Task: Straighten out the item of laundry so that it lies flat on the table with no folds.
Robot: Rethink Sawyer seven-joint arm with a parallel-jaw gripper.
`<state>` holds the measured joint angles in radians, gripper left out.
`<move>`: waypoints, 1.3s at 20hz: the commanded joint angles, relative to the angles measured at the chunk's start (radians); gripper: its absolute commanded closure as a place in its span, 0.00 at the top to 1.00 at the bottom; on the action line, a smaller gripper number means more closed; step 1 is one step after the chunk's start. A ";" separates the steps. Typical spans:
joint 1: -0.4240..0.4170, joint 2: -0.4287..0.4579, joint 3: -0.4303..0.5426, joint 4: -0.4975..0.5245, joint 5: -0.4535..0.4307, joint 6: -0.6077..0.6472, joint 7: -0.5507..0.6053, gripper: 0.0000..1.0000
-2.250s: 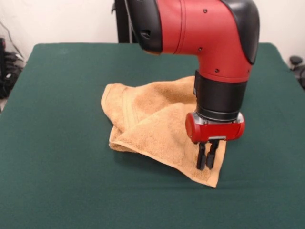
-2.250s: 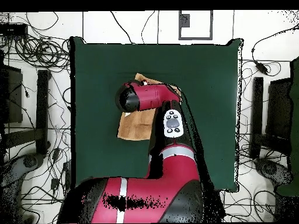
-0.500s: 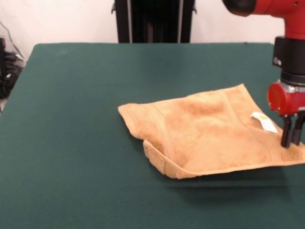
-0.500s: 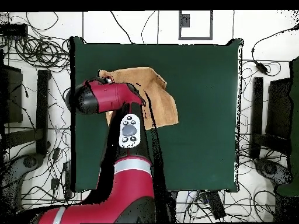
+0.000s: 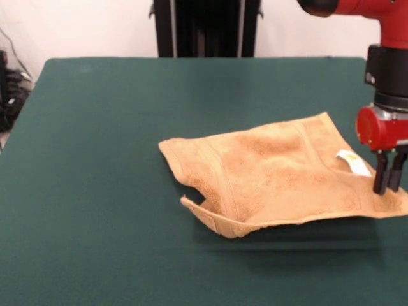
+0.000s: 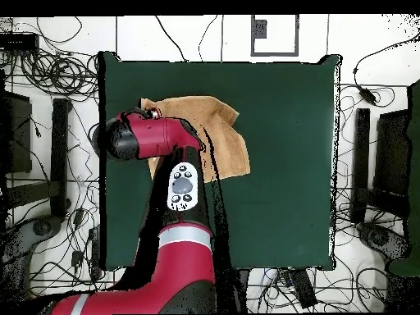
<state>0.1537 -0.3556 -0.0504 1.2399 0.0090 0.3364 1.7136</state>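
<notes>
The tan-orange towel [image 5: 274, 175] lies on the dark green table [image 5: 102, 159], spread wide but with its near left corner curled over and its near edge lifted. A small white label [image 5: 352, 162] shows near its right edge. My gripper [image 5: 387, 190] stands at the towel's right corner, fingers close together and pinching the cloth there. In the overhead view the towel [image 6: 217, 131] lies up and right of the arm's head [image 6: 135, 138], which hides the gripper.
The table's right edge in the front view is close to the gripper. The black pedestal [image 5: 207, 29] stands at the far side. Cables and stands [image 6: 49, 148] surround the table in the overhead view.
The gripper has moved right in the front view, dragging the towel's corner with it. The towel has opened from a bunched fold into a wider, flatter shape, and the label now shows.
</notes>
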 commanded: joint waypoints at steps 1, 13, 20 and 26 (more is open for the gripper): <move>0.052 0.025 -0.001 0.121 0.071 0.020 0.296 0.00; 0.120 0.051 -0.046 0.152 0.163 -0.065 0.345 0.00; 0.147 0.059 -0.053 0.160 0.200 -0.076 0.361 0.00; 0.157 0.068 -0.052 0.170 0.225 -0.104 0.365 0.00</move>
<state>0.2775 -0.3463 -0.1277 1.3080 0.1703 0.2845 1.7797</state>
